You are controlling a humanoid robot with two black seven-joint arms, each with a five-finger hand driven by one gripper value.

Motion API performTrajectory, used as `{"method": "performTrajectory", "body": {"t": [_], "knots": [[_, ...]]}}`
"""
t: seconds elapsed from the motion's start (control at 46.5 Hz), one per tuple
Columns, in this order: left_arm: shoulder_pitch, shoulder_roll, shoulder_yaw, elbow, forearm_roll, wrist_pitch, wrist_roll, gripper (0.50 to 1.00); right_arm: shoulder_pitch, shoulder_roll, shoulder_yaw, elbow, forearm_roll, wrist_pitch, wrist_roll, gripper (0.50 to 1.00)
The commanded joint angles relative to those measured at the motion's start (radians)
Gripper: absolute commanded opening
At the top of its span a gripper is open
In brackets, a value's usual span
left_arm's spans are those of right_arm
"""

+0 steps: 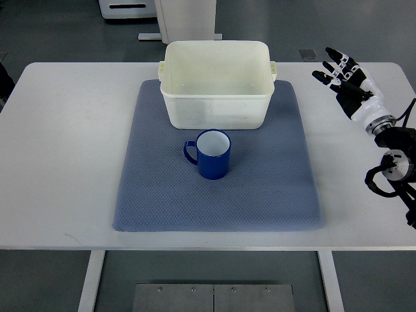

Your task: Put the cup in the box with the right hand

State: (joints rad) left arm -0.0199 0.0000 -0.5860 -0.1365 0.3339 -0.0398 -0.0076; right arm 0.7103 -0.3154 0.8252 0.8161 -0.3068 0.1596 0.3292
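A blue cup with a white inside stands upright on the blue-grey mat, its handle pointing left. Just behind it sits the cream plastic box, with nothing inside. My right hand hovers over the table's far right, well to the right of the box and cup, with its fingers spread and holding nothing. The left hand is out of view.
The mat lies on a white table. Beyond the table's far edge stands white equipment on the floor. A dark object shows at the left edge.
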Motion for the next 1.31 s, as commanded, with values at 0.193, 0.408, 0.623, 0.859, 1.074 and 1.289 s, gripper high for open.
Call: {"method": "performTrajectory", "body": {"t": [0.193,0.408,0.623,0.859,1.074,1.289], "knots": [[0.000,0.000,0.000,0.000,-0.001,0.000,0.000,1.000,0.000,-0.005,0.000,0.000,0.000,0.002,0.001,1.000],[0.000,0.000,0.000,0.000,0.001,0.000,0.000,1.000,0.000,-0.005,0.000,0.000,0.000,0.002,0.001,1.000],[0.000,0.000,0.000,0.000,0.000,0.000,0.000,1.000,0.000,-0.005,-0.001,0.000,0.000,0.003,0.001,1.000],[0.000,0.000,0.000,0.000,-0.001,0.000,0.000,1.000,0.000,-0.002,-0.003,0.001,0.000,0.005,0.001,1.000],[0.000,0.000,0.000,0.000,0.000,0.000,0.000,1.000,0.005,-0.001,-0.009,0.001,0.000,0.008,0.001,1.000],[0.000,0.000,0.000,0.000,0.001,0.000,0.000,1.000,0.005,0.006,-0.009,0.006,0.000,0.012,0.001,1.000]]}}
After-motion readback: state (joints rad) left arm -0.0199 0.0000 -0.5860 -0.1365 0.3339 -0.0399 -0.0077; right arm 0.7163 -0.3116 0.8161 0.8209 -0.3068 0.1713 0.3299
